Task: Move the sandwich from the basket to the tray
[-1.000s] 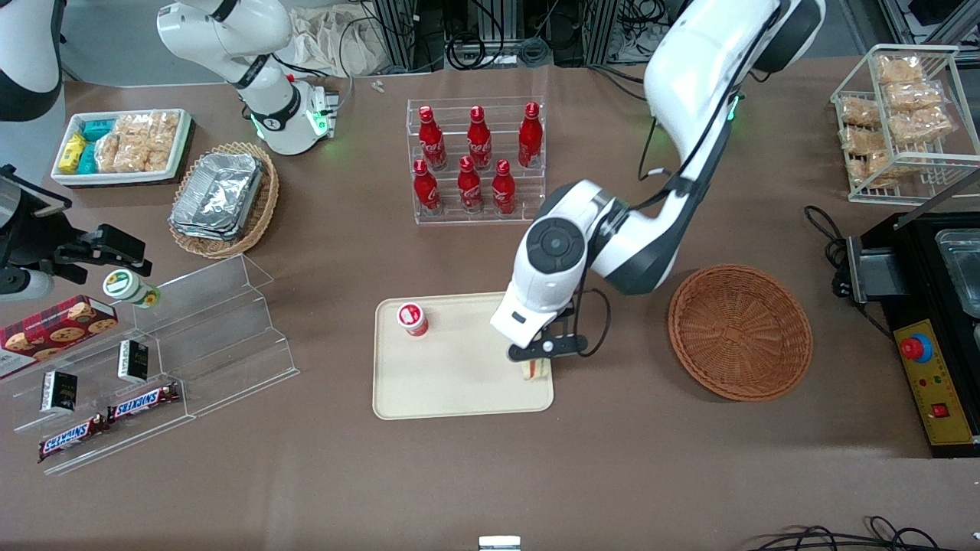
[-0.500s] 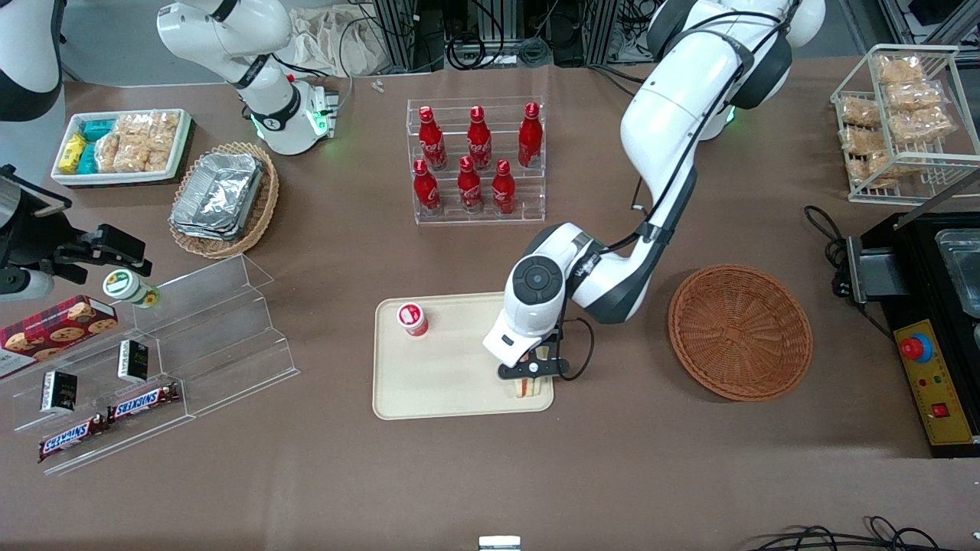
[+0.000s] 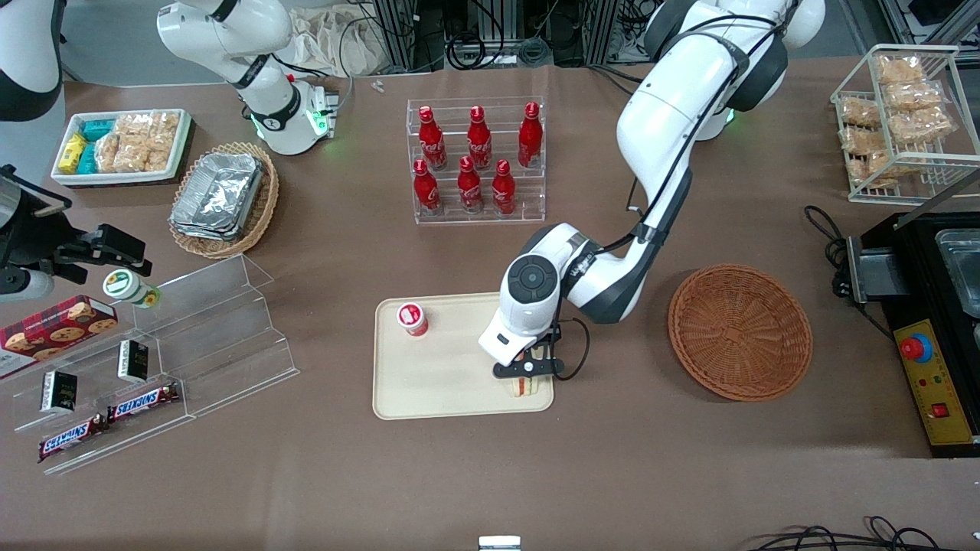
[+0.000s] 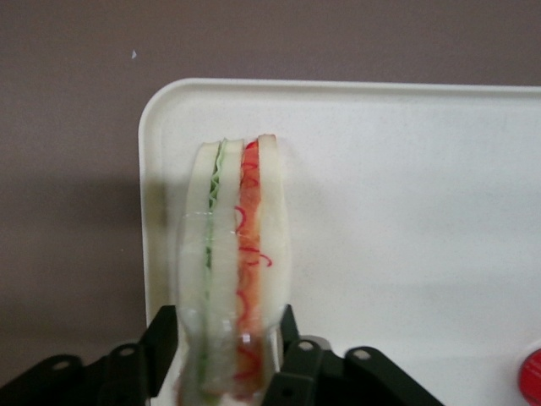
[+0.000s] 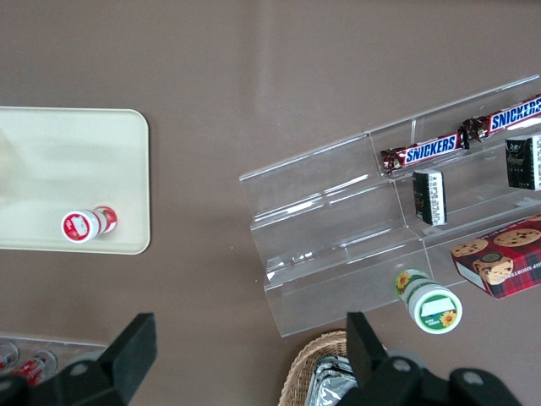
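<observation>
Tool (image 3: 525, 373) low over the tray (image 3: 436, 383), fingers (image 4: 161, 347) pinched on the sandwich (image 4: 237, 279), which stands on edge at the tray's corner nearest the empty basket (image 3: 739, 330), at about four o'clock. Placing step, nearly done. Next call: ease the fingers apart and lift straight up so the wedge doesn't topple.

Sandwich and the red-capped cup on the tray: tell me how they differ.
The sandwich is a pale bread wedge with green and red-orange filling; the cup is round with a red and white top. The gripper is shut on the sandwich, while the cup stands free. The sandwich sits at a tray corner nearer the front camera and the basket; the cup is farther from both. Both are over the tray.
</observation>
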`<action>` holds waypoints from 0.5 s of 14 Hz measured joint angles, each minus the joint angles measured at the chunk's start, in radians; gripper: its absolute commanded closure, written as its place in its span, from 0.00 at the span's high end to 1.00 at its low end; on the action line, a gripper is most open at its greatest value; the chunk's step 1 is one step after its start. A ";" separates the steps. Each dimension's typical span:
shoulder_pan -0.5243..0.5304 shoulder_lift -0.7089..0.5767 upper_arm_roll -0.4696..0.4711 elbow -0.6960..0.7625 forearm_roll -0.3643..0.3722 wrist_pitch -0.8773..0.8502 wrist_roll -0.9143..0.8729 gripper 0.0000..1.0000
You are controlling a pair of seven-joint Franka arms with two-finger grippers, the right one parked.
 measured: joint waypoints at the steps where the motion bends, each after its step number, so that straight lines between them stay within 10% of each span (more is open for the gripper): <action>1: 0.001 -0.009 0.001 0.010 0.000 -0.009 0.000 1.00; 7: 0.079 -0.238 0.013 0.026 0.000 -0.339 0.014 1.00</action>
